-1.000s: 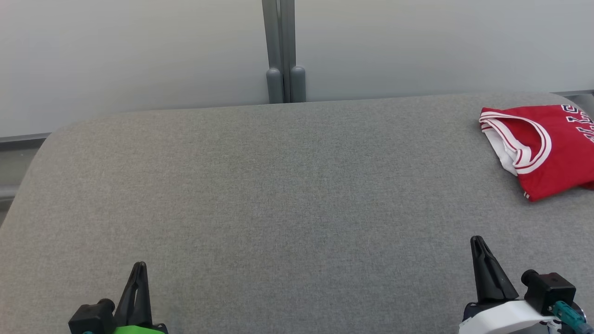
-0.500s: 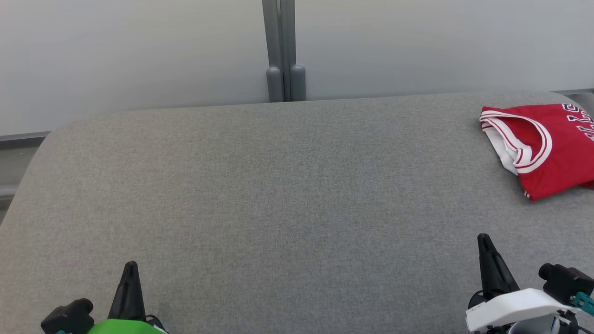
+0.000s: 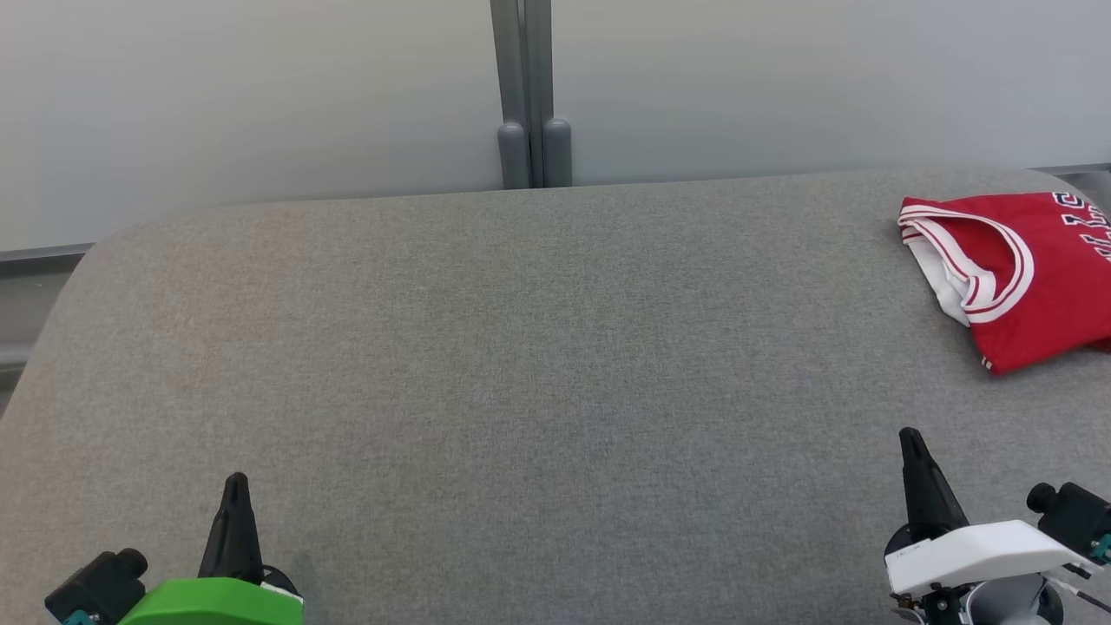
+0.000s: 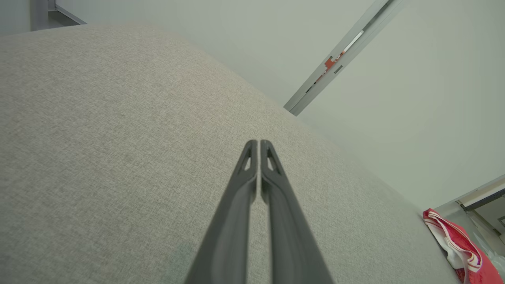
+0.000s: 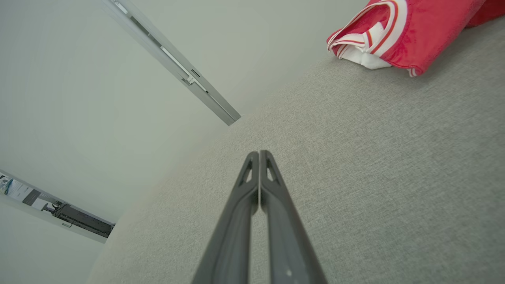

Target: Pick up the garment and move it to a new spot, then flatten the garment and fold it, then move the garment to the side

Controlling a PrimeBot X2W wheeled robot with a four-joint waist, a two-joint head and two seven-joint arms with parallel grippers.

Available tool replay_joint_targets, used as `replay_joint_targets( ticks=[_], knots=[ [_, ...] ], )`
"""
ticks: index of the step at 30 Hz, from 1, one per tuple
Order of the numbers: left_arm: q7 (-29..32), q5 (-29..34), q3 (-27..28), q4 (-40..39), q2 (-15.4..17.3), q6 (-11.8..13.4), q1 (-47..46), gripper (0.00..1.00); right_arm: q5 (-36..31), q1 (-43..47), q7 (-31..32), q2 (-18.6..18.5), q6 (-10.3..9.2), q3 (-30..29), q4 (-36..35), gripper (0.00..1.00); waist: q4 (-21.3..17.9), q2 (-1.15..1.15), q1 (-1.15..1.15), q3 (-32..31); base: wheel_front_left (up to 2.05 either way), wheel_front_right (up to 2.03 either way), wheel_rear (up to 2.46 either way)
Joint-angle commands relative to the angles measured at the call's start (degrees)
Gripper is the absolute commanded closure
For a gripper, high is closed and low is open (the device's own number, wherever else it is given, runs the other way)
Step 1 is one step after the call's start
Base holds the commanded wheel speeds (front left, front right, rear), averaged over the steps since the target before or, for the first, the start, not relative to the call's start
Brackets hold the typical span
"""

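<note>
1. Left gripper [image 3: 234, 483]: we see it clenched and empty. In the left wrist view its two fingers [image 4: 236, 205] press together tip to tip above bare cloth.
2. Right gripper [image 3: 910, 438]: also clenched and empty. In the right wrist view it shows the same tight pair of fingers [image 5: 236, 221].
3. Jersey [image 3: 1041, 286], red with white trim: neither gripper touches it. The right gripper is the closer one, on the near side of the jersey with a band of bare cloth between them. The left gripper is well apart from the jersey, far off to its left.
4. The jersey lies flat in a compact folded shape. A white-banded opening with white lining shows at its left end. The lettering at its right end is cut by the picture edge, so we cannot read it.
5. Wrist covers: a green cover [image 3: 213, 603] on the left arm, far from the jersey, and a white cover [image 3: 972, 547] on the right arm, on the jersey's near side.
6. Padded surface [image 3: 521, 347]: grey woven cloth with rounded corners. The jersey lies at its far right corner, just inside the far edge.
7. Post [image 3: 531, 130]: a grey double upright behind the far edge, well to the left of the jersey.
8. Wall [image 3: 260, 104]: pale plain panels behind the jersey, running on to either side of the post.
</note>
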Motion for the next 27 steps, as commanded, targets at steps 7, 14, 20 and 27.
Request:
replay_joint_targets(
  ticks=[7, 14, 20, 27],
  knots=[
    [1.6, -6.9, 0.5, -0.9, 0.4, -0.2, -2.4, 1.00, 6.8, -2.5, 1.6, -0.2, -0.03, -0.7, 0.0, 1.00, 0.0, 0.00, 0.00, 0.1, 0.00, 0.00, 0.00],
    [2.9, -12.0, 0.6, -0.9, 0.4, -0.3, -3.1, 1.00, 11.7, -3.2, 2.9, -0.1, -0.03, -1.1, 0.4, 1.00, 0.0, 0.00, 0.00, 0.2, 0.00, 0.00, 0.00],
    [3.9, -16.2, 0.8, -1.0, 0.4, -0.3, -3.6, 1.00, 15.7, -3.8, 4.0, 0.0, -0.04, -1.4, 0.8, 1.00, 0.0, 0.00, 0.00, 0.3, 0.00, 0.00, 0.00],
    [5.1, -20.7, 0.9, -1.0, 0.5, -0.4, -4.2, 1.00, 20.0, -4.5, 5.1, 0.1, -0.04, -1.8, 1.2, 1.00, 0.0, 0.00, 0.00, 0.4, 0.00, 0.00, 0.00]
  ],
)
